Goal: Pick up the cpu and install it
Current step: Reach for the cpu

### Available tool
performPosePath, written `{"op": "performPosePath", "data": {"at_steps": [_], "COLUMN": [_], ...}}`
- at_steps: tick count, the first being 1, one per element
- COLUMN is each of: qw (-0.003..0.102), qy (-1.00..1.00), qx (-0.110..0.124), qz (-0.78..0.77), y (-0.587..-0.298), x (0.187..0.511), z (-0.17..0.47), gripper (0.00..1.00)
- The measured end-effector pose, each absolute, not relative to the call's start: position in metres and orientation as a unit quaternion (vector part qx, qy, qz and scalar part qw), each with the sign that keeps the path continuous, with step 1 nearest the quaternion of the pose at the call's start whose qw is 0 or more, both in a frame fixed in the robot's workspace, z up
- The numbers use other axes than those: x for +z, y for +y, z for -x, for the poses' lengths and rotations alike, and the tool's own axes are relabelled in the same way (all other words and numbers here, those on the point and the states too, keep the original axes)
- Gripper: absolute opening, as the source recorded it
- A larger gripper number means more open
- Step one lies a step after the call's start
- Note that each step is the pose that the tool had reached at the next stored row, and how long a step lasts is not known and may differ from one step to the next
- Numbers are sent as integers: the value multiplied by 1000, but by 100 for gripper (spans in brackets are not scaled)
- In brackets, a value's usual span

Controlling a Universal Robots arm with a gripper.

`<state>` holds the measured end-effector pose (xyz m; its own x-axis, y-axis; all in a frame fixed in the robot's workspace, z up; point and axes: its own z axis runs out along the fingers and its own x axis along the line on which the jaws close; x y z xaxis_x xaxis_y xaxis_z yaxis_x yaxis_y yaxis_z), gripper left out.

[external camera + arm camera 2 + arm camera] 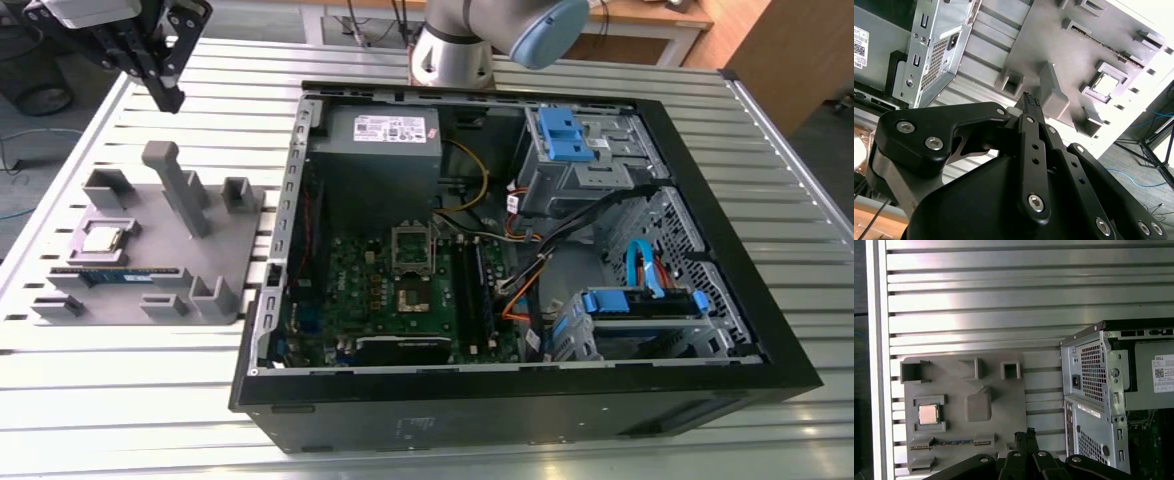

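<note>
Well above the grey holder (243,245) on the worktop (120,400), where the cpu (104,238) lies in its recess, the jaws hang closed and empty, so descending unopened could not grip the chip.

The cpu (928,414) looks shiny metal, the holder (1004,400) matt plastic.

Open computer case (534,400) lies beside grey tray (254,235) on slatted table (120,400).

The exterior view's top edge cuts off the gripper (171,100) and arm (497,35).
</note>
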<state>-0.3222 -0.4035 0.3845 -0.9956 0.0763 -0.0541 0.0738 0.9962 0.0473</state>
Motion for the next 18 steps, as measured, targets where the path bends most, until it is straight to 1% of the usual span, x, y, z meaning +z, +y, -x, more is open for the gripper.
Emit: {"op": "performPosePath", "data": {"at_steps": [18], "qw": [28], "qy": [999], "qx": [23], "qz": [-38], "y": [-404], "x": [382], "z": [327], "gripper": [11]}}
